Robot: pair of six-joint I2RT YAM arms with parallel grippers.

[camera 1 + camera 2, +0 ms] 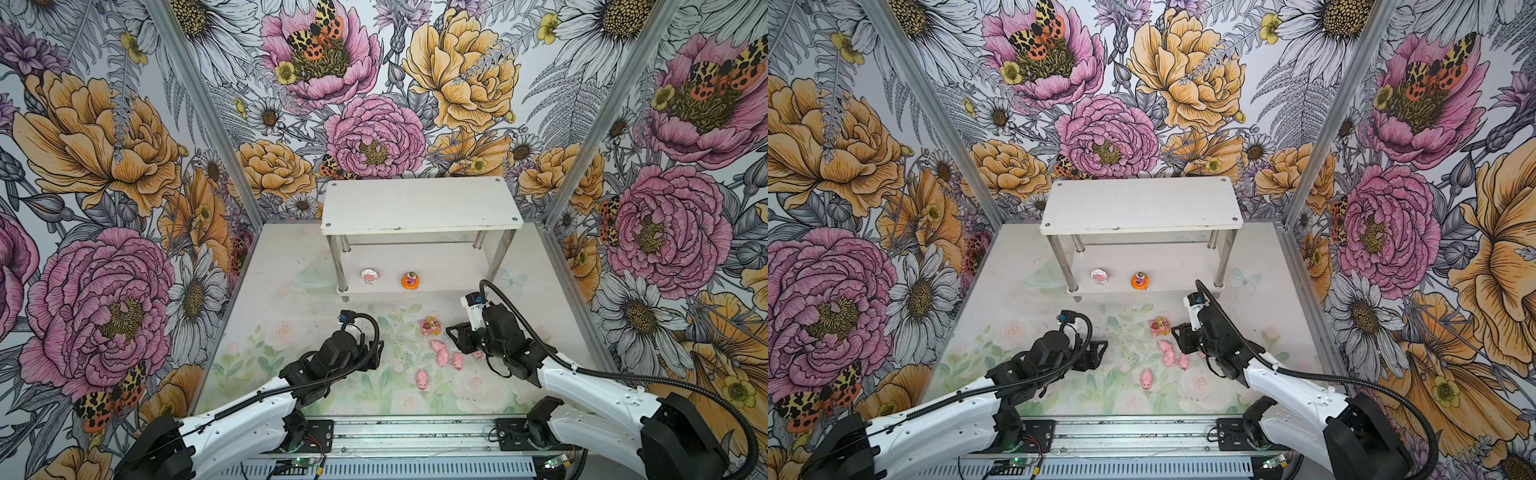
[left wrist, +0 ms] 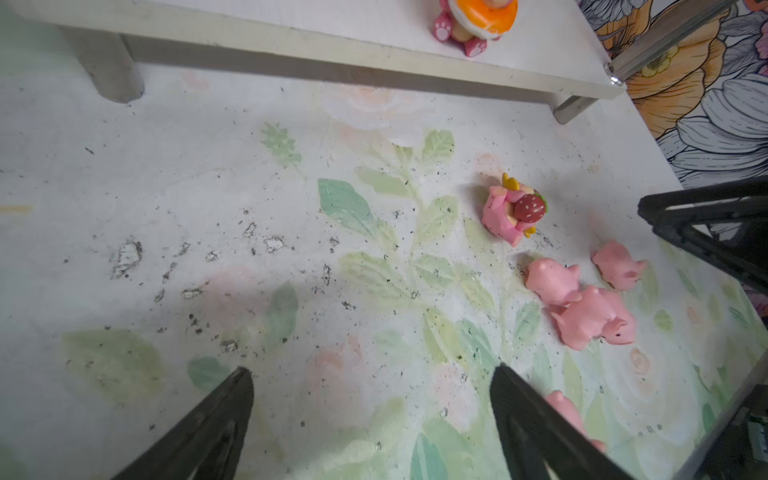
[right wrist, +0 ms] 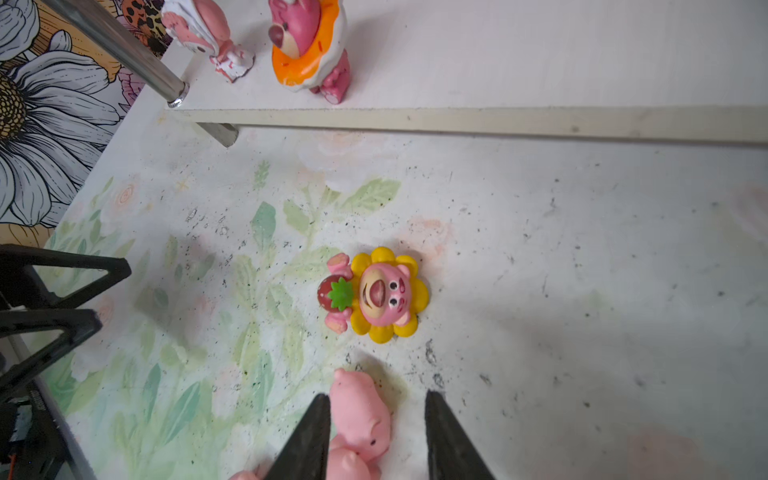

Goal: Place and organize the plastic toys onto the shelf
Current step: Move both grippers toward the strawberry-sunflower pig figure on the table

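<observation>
On the shelf [image 1: 419,208], lower tier, stand the white-rimmed toy [image 1: 368,276] and orange-rimmed toy [image 1: 410,280]; before it lie the yellow-rimmed toy [image 3: 382,295] and pink pigs [image 1: 441,356]; left hand [image 2: 372,372] and right hand [image 3: 377,397] hang released

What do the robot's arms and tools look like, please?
The left arm and right arm share white link shells, black joints and a black ribbed hose looping over each wrist. The left tool and right tool are black, with tapering triangular fingers.
</observation>
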